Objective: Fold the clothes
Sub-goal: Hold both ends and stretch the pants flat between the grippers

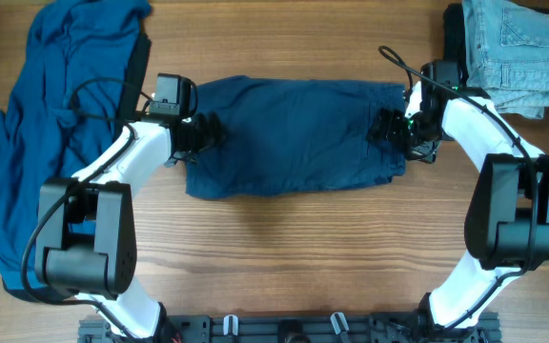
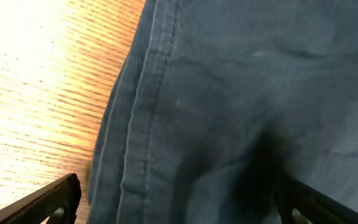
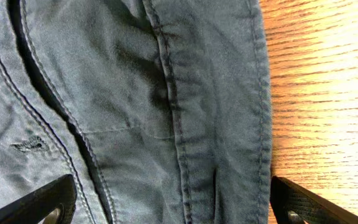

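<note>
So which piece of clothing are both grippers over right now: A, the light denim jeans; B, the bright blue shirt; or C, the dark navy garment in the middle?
C: in the overhead view the left gripper is at the left end of the dark navy garment and the right gripper at its right end, and both wrist views are filled with navy fabric.
</note>
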Tool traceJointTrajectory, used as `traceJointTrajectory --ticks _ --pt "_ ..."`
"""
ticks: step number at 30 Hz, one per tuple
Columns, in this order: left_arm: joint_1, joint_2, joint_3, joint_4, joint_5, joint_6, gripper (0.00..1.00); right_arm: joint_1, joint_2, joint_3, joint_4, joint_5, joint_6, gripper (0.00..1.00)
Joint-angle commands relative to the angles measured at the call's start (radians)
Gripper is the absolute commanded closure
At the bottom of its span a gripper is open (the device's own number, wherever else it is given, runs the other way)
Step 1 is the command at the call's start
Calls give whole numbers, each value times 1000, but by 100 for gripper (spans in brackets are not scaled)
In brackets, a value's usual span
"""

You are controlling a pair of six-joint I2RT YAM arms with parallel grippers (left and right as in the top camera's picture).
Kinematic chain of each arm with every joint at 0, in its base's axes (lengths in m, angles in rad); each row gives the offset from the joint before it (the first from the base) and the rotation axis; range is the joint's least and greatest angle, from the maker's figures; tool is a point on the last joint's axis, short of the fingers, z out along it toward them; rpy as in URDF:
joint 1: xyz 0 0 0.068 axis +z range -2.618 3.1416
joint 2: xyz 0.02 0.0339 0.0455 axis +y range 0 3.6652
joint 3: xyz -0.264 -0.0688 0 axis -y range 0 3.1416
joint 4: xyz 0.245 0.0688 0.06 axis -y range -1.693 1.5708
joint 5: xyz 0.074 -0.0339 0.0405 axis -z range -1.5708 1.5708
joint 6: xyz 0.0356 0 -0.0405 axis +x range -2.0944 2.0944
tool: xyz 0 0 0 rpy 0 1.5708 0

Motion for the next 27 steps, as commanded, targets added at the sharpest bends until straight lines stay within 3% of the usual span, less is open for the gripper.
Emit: traceJointTrajectory --ticks 1,15,17,21,23,26,27 --pt "6 19 -6 8 14 -3 0 5 2 -10 2 -17 12 0" --pt "5 71 -6 14 115 -3 2 6 3 -10 2 -69 11 0" --pt "5 71 -6 14 116 -3 9 6 3 -10 2 -69 12 1" --pt "5 71 -6 15 115 -3 12 11 3 -10 2 -69 11 0" --pt "6 71 -6 16 115 -3 24 18 5 -10 3 -69 11 0" --pt "5 71 -6 19 115 -3 30 28 14 -10 8 -69 13 0" --pt "5 71 -6 19 115 -3 36 33 15 -10 8 -69 13 0"
